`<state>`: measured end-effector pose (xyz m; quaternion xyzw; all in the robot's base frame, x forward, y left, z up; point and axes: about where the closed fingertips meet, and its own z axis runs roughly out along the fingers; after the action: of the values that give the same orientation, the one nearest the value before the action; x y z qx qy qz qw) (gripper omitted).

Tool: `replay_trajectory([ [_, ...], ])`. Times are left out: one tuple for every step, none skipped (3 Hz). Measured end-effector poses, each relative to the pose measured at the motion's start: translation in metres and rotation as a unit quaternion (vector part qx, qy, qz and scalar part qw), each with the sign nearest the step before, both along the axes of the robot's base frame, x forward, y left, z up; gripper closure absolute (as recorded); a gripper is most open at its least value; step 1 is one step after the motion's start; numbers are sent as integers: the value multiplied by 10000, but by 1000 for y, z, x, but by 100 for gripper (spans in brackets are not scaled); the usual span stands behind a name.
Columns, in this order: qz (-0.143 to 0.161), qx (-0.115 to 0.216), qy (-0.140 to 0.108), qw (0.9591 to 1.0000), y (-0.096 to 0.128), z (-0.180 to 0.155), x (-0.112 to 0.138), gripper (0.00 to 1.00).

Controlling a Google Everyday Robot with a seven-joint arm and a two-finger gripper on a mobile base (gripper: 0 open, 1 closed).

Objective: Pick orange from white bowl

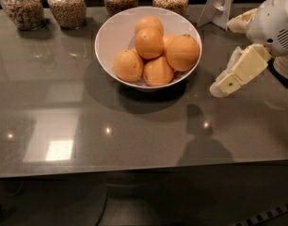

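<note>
My cream gripper (222, 84) hangs above the grey table (134, 135), holding nothing, fully open. Just left of it, the glossy round white bowl (111, 36) holds the big dimpled orange (182, 52) on the gripper's side, among smaller oranges (128, 65). Beyond stand 4 grain-filled glass jars (66, 4).

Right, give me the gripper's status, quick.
Gripper: holds nothing, hovers to the right of the white bowl, apart from the orange; fully open.
</note>
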<state>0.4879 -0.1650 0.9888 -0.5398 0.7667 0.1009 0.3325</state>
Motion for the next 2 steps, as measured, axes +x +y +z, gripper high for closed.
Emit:
replay_trajectory([
  [86, 469, 53, 9988, 17, 9, -4, 0],
  [85, 469, 52, 9988, 17, 9, -4, 0],
])
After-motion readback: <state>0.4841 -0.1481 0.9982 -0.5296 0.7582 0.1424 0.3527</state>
